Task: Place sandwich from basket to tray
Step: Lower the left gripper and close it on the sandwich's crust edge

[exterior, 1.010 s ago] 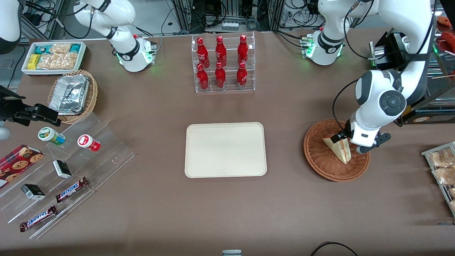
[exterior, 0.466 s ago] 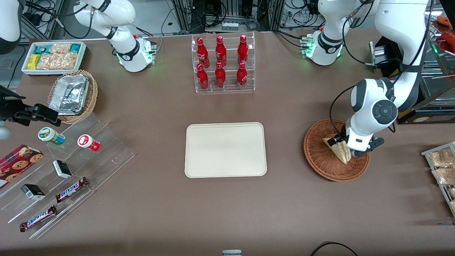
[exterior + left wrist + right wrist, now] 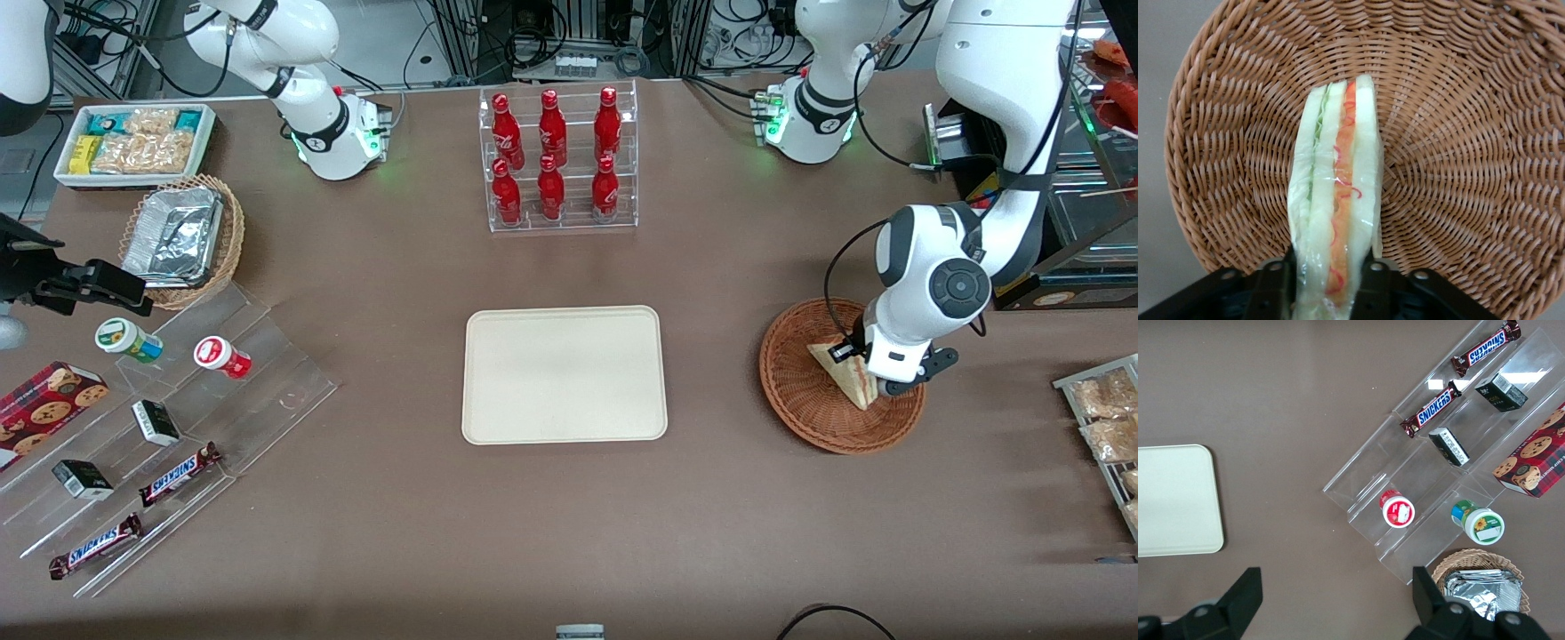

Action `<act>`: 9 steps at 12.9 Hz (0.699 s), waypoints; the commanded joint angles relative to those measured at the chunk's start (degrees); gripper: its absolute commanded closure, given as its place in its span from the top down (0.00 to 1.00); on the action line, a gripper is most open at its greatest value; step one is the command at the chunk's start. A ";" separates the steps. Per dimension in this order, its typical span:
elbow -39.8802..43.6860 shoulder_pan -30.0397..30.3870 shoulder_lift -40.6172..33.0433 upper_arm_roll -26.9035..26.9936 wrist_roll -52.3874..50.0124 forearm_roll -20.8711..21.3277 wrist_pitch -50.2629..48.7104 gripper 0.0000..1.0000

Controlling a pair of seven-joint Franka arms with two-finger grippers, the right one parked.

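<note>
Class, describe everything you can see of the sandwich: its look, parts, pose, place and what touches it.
The sandwich is a triangular wedge of pale white bread, seemingly in clear wrap, with green and orange-red filling layers along its edge. It stands on edge in the woven basket, toward the working arm's end of the table, apart from the tray. The gripper is down in the basket, its black fingers pressed against both bread faces.

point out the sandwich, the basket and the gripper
sandwich (image 3: 1337, 220): left wrist view, on its filling edge.
basket (image 3: 791, 378): front view, on its bare woven floor.
gripper (image 3: 1328, 283): left wrist view, midway between the fingertips, shut on the sandwich in the basket.
</note>
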 commanded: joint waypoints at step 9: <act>22.39 -9.34 -0.91 -0.48 1.77 3.68 -26.25 0.00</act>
